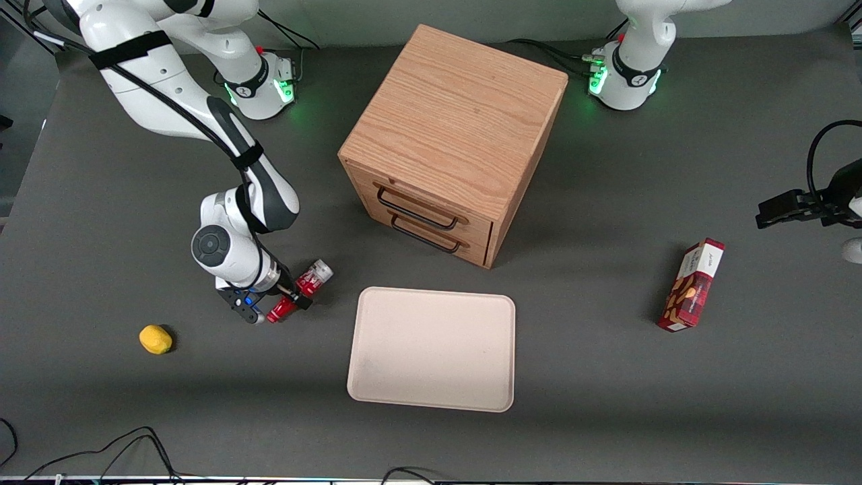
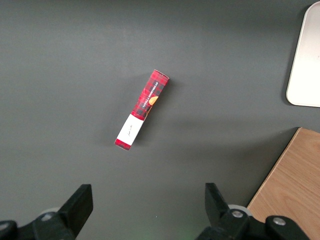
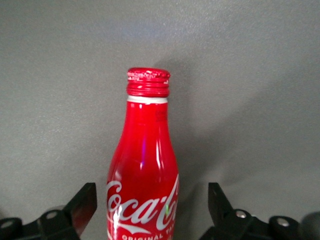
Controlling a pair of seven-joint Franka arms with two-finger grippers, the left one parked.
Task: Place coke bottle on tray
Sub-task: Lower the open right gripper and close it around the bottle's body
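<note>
Gripper: our gripper (image 1: 288, 301) straddled the coke bottle (image 1: 301, 292), fingers spread either side, not visibly pinching, poised for a grasp.
Bottle: lay on the table (image 1: 606, 215), just beside the tray (image 1: 432, 349).
Tray: bare, awaiting delivery.

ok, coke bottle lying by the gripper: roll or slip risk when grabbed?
Likely both. The coke bottle is round and lies on its side on the table, so a nudge could roll it. Its glossy, tapering body may slide between the fingers of the gripper, which straddle it.
</note>
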